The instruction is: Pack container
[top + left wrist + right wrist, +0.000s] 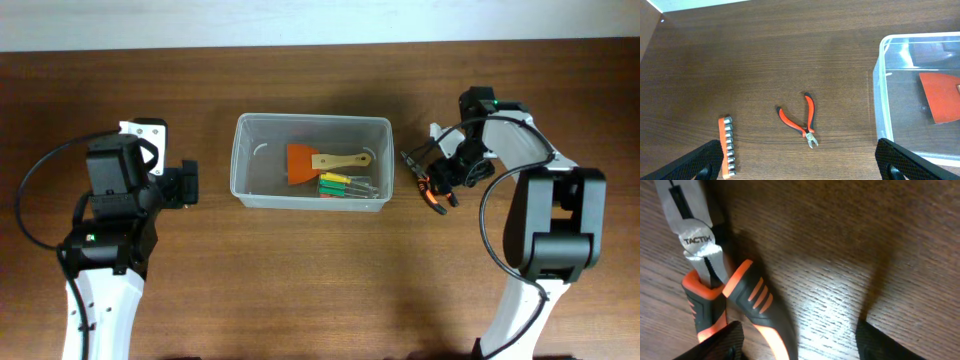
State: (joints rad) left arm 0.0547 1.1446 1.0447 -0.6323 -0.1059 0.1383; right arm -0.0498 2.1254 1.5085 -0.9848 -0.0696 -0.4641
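The container is a clear plastic bin at the table's centre; its left wall also shows in the left wrist view. Inside lie an orange scraper with a wooden handle, and green and yellow screwdrivers. My right gripper is open, low over orange-and-black pliers right of the bin. In the right wrist view the pliers' handles lie by the left finger of the gripper. My left gripper is open and empty, left of the bin, and also shows in the left wrist view.
The left wrist view shows small orange-handled cutters and an orange holder of metal bits on the wood table, left of the bin. Neither shows in the overhead view. A pale wall runs along the table's far edge.
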